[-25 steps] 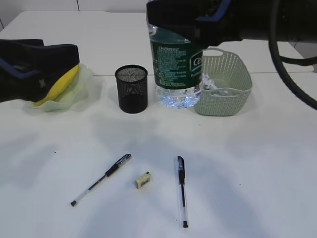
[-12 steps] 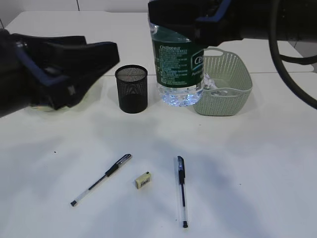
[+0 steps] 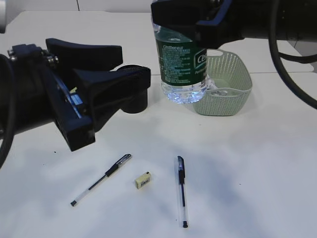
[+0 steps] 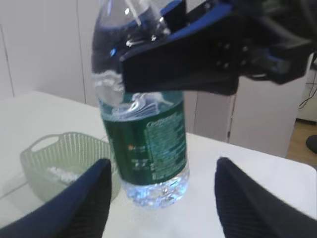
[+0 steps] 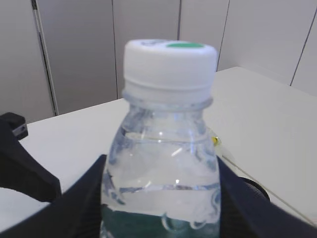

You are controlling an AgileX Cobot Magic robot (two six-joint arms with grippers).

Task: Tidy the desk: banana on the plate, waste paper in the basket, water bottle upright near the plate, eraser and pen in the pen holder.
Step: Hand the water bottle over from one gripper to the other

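White tabletop (image 3: 257, 168) fills the exterior view, with pale cabinet doors behind it in the wrist views. At the back, the right tool (image 3: 185, 22) holds the water bottle (image 3: 182, 67) upright by its upper part, fingers (image 5: 81, 198) pressed to either side below the white cap; the bottle's base is well above the table, in front of the green basket (image 3: 225, 87), which has crumpled paper inside. Nearer on the left, the left tool (image 3: 116, 82) hangs with its jaws spread wide and nothing between them, covering most of the black mesh pen holder (image 3: 137, 101). Toward the front lie two pens (image 3: 101, 179) (image 3: 182, 191), with the small eraser (image 3: 142, 180) between them, all apart from one another.
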